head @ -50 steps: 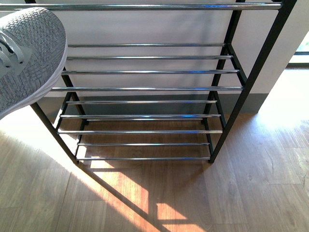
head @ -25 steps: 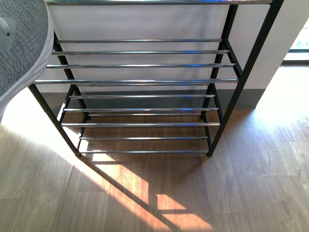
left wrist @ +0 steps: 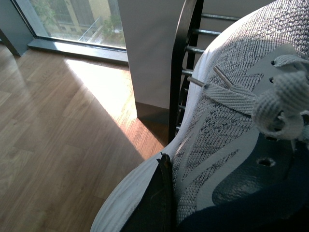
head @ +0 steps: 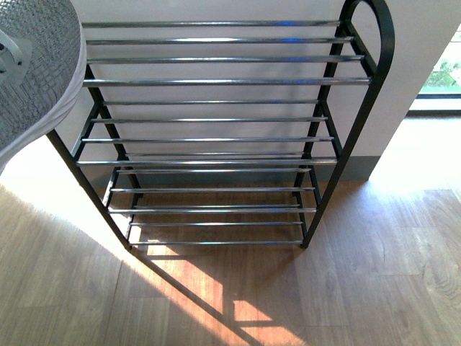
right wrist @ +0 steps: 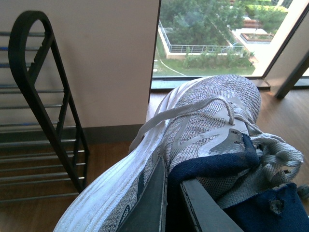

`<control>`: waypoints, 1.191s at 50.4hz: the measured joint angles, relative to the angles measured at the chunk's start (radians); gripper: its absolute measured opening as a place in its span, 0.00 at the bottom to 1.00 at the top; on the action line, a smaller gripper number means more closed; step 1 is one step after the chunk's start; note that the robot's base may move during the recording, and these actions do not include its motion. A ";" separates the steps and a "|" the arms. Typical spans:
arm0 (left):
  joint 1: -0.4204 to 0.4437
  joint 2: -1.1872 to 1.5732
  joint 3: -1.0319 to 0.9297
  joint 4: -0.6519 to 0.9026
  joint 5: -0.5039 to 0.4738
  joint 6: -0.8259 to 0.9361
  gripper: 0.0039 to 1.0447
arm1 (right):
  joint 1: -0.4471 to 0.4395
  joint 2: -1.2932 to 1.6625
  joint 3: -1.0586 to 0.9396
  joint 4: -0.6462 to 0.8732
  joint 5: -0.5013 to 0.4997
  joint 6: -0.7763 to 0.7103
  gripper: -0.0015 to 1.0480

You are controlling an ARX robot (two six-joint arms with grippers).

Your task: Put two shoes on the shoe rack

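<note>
Clamping: left gripper [left wrist: 163, 195] on first grey sneaker [left wrist: 227, 121] (beside shoe rack [head: 216, 81] frame), right gripper [right wrist: 171, 195] on second sneaker's [right wrist: 212, 106] navy collar.

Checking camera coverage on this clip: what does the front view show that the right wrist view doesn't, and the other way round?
Only the front view: the shoe rack's four tiers end to end, every one bare, and the toe of one grey sneaker at upper left. Only the right wrist view: the other sneaker, its navy collar clamped in the right pincer. Both: the rack's rounded right side frame, the wall, the wood floor and a window onto greenery, just a sliver in the front view.
</note>
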 joint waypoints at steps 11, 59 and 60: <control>0.000 0.000 0.000 0.000 0.000 0.000 0.01 | 0.000 0.000 0.000 0.000 -0.001 0.000 0.01; 0.000 0.000 0.000 0.000 -0.001 0.000 0.01 | 1.052 0.764 0.619 -0.007 0.491 0.096 0.01; 0.000 0.000 0.000 0.000 -0.001 0.000 0.01 | 1.063 0.796 0.631 0.027 0.490 0.058 0.01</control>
